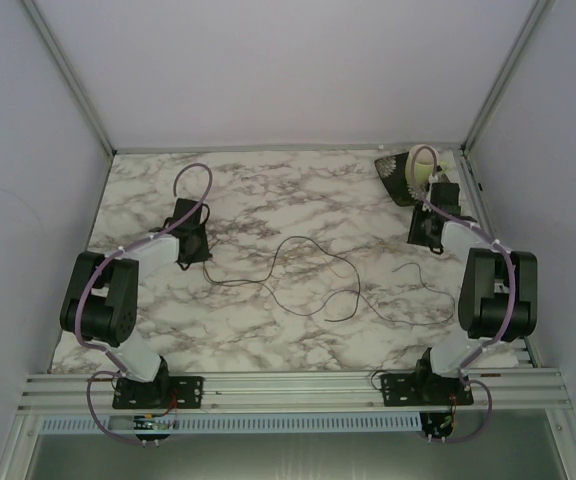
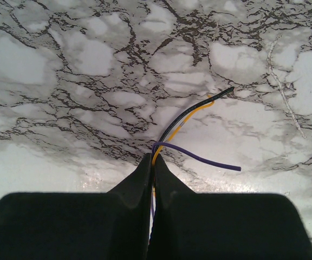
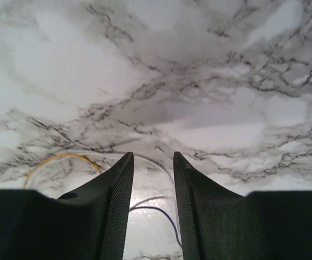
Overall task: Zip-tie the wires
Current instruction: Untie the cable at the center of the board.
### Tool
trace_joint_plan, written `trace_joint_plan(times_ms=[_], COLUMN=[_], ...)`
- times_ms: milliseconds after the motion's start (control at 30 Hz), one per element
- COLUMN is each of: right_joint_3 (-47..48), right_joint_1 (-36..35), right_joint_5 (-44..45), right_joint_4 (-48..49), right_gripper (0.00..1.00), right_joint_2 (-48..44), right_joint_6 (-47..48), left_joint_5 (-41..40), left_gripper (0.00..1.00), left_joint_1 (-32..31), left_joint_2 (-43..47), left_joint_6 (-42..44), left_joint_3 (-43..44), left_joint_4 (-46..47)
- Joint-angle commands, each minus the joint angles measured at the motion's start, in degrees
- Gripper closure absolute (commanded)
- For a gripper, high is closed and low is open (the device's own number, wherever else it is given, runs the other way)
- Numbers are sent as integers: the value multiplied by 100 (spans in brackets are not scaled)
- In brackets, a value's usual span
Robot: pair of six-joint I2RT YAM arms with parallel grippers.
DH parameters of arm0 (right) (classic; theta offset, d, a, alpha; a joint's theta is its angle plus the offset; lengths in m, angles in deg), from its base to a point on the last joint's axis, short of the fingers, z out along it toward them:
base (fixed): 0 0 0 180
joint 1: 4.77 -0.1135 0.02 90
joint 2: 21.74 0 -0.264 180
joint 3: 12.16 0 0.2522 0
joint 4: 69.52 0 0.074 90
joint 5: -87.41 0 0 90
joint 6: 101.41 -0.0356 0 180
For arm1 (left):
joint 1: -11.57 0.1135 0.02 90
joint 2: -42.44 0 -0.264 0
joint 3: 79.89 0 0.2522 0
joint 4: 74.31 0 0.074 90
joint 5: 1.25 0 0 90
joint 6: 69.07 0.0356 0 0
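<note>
The wires lie as thin dark strands in loose loops across the middle of the marble table. My left gripper sits at their left end and is shut on them. In the left wrist view, black and yellow ends and a purple end stick out past the closed fingertips of the left gripper. My right gripper is at the right side, open and empty, low over the table. In the right wrist view, a purple wire and a thin pale strand lie between the right gripper's jaws. A yellow wire curves to their left.
A black tray holding a white object stands in the far right corner, just behind the right arm. Grey walls close in the table on three sides. An aluminium rail runs along the near edge.
</note>
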Motion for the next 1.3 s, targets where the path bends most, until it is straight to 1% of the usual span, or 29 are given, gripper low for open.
trace_joint_plan(times_ms=[0,133,300,400,533,733,1000,1133,1267], right_joint_3=[452,588,768,811,812,756,640,582,614], right_joint_1=[-90,-238,-541,-625,-638,-639,-646,-652,-706], right_joint_5=[-131,-192,-138,-149,-208,-295,-339,-263,-112], right_joint_4=[284,242,-69,-193,-332,-496,-614,-655,-704], right_gripper=[63,56,49,47,47,49,59,60,72], right_joint_2=[132,296,549,623,633,640,664,656,762], right_joint_6=[-256,-47,461,634,759,944,1106,1173,1224], left_joint_5=[64,42,37,27,29,26,25,24,16], left_gripper=[100,100,100,100,100,100,100,100,100], left_joint_1=[37,38,36,39,39,36,36,36,37], left_joint_2=[-559,-559,-534,-526,-525,-511,-515,-507,-536], left_joint_6=[88,89,89,102,103,106,111,114,108], left_joint_3=[-395,-395,-384,-373,-371,-388,-394,-389,-388], left_joint_4=[-823,-823,-823,-833,-832,-823,-823,-823,-836])
